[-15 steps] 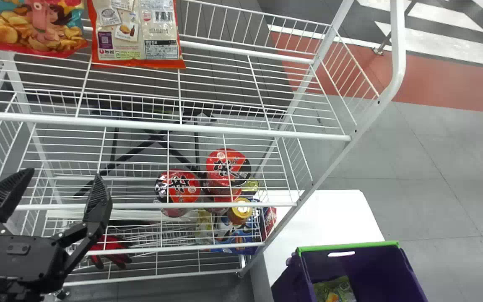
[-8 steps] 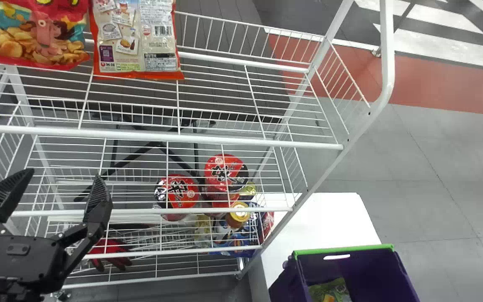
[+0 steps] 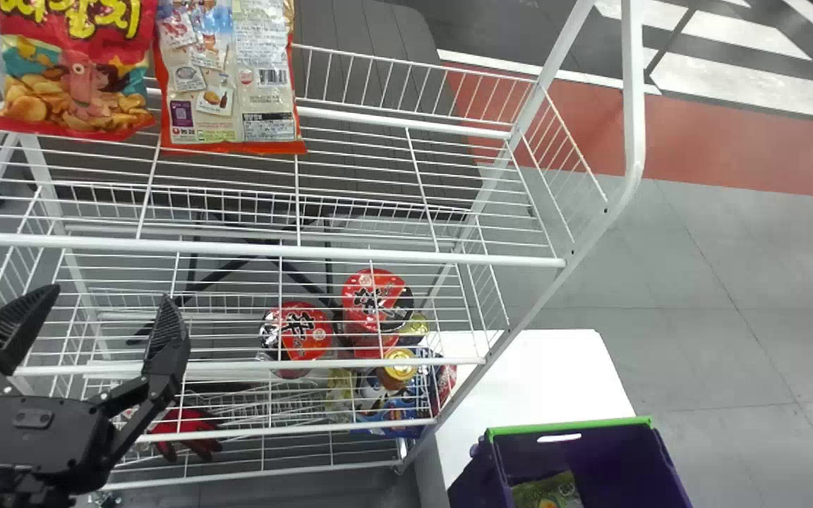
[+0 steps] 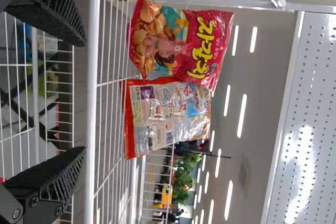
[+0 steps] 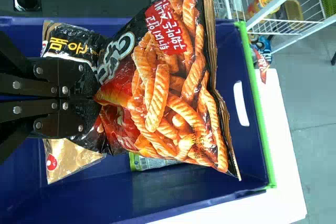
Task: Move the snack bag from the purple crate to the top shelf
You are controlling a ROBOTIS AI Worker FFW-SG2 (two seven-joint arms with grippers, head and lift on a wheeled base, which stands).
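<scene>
The right end effector [image 5: 95, 98] grasps the snack bag [image 5: 168, 87] by one end, over the interior of the purple crate [image 3: 569, 425]. The crate sits on the white surface [image 3: 533, 381] beside the rack. The left end effector [image 3: 106, 300] is released, fingers spread. The top shelf [image 3: 258, 250] supports a red bag [image 3: 78, 85] beside an orange-edged bag [image 3: 226, 85].
</scene>
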